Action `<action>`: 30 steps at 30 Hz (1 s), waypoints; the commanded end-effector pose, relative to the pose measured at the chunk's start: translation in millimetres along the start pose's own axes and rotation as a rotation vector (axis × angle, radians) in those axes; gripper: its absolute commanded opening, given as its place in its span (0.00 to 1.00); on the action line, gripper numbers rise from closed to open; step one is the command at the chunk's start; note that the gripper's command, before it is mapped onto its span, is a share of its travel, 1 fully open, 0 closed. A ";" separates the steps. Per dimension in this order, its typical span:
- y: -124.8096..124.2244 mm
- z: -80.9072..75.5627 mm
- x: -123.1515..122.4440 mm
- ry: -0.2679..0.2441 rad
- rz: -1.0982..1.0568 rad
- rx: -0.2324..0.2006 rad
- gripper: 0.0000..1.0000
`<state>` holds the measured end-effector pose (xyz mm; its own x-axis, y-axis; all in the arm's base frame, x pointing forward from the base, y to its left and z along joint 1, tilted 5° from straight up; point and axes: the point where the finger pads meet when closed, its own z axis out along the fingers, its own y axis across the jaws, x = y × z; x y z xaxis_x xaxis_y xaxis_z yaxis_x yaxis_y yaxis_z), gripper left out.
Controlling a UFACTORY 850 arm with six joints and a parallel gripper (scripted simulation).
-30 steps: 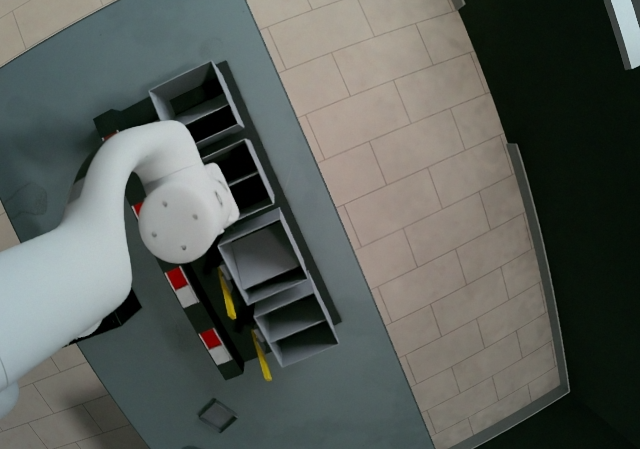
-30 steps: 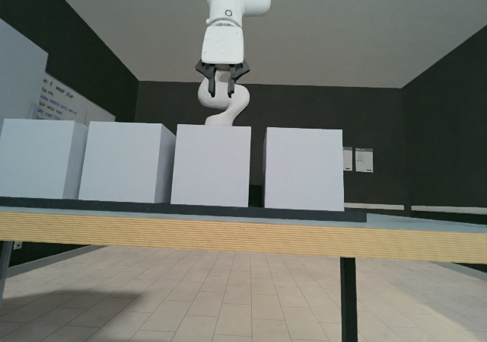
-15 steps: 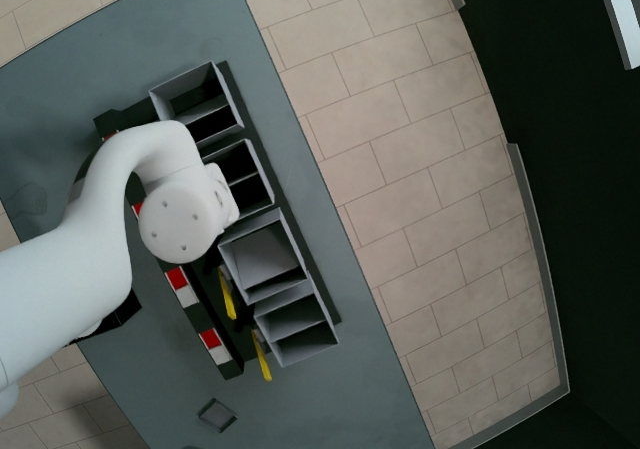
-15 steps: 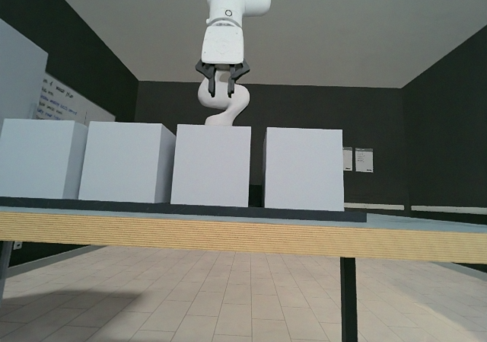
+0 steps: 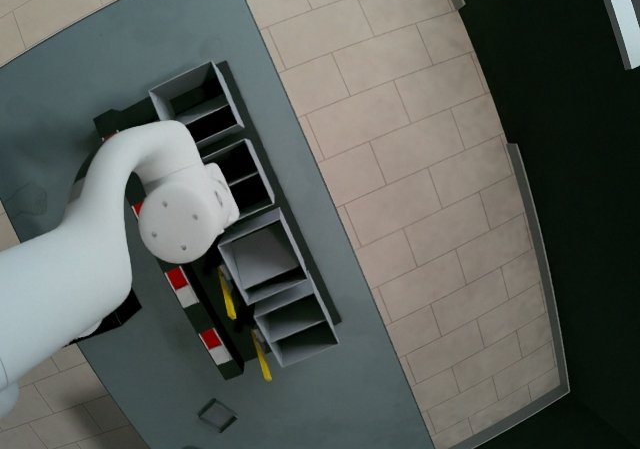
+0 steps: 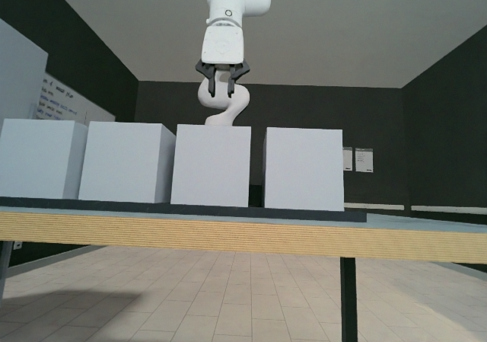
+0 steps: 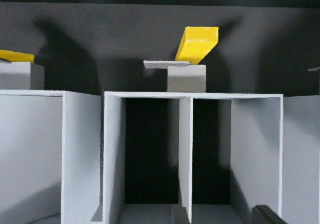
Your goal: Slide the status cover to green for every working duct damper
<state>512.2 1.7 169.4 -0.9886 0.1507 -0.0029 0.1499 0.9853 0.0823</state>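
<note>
Four grey box dampers stand in a row on a dark base. In the overhead view they are at the top (image 5: pixel 196 102), under my wrist (image 5: pixel 240 178), below it (image 5: pixel 263 258) and at the bottom (image 5: pixel 297 325). My gripper (image 6: pixel 221 93) hangs well above the third box from the left (image 6: pixel 212 165), fingers partly open and empty. In the wrist view my fingertips are over that damper (image 7: pixel 192 154); its blade (image 7: pixel 185 151) stands edge-on. Its yellow lever (image 7: pixel 196 44) is tilted behind it. Two sliders (image 5: pixel 180 285) (image 5: pixel 214 345) show red beside white covers; the arm hides most of the other two.
Yellow levers (image 5: pixel 226 294) (image 5: pixel 261 361) stick out of the two lower dampers toward the slider rail. A small hollow square frame (image 5: pixel 217 414) lies near the table's lower edge. The neighbouring damper (image 7: pixel 45 154) shows at the left of the wrist view.
</note>
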 end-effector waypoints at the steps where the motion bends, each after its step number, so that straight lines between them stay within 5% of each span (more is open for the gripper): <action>1: 0.1 -0.8 -0.8 -0.002 0.000 0.000 0.39; 8: -0.1 0.8 7.4 -0.002 0.000 -0.001 0.39; 10: -1.3 7.5 42.7 -0.001 0.000 -0.005 0.39; 20: -3.2 20.2 111.6 -0.001 0.001 -0.014 0.39; 30: -3.2 20.4 112.4 -0.001 0.001 -0.014 0.39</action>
<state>401.6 16.9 148.0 -0.9885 0.1515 -0.0018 0.1506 0.9841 0.0941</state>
